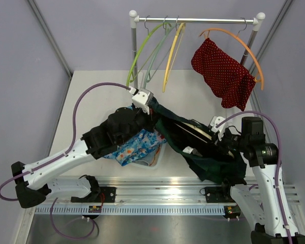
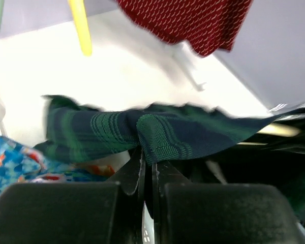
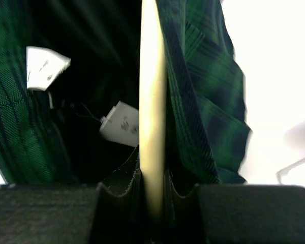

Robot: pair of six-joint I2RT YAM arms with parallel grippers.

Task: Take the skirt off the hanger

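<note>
A dark green plaid skirt (image 1: 193,145) hangs stretched between my two grippers over the table's middle. My left gripper (image 1: 151,108) is shut on the skirt's waistband; in the left wrist view the cloth (image 2: 157,132) is pinched between the fingertips (image 2: 147,162). My right gripper (image 1: 218,144) is shut on a cream hanger (image 1: 198,131) that lies inside the skirt. In the right wrist view the hanger bar (image 3: 152,101) runs straight up from the closed gripper (image 3: 153,178), with plaid folds (image 3: 203,96) on its right and white labels (image 3: 121,124) inside.
A rail (image 1: 193,20) at the back holds green (image 1: 142,51), yellow (image 1: 173,51) and orange (image 1: 244,46) hangers; a red dotted garment (image 1: 223,73) hangs on the orange one. A white basket (image 1: 147,161) with blue floral clothes (image 1: 137,145) sits below the left arm.
</note>
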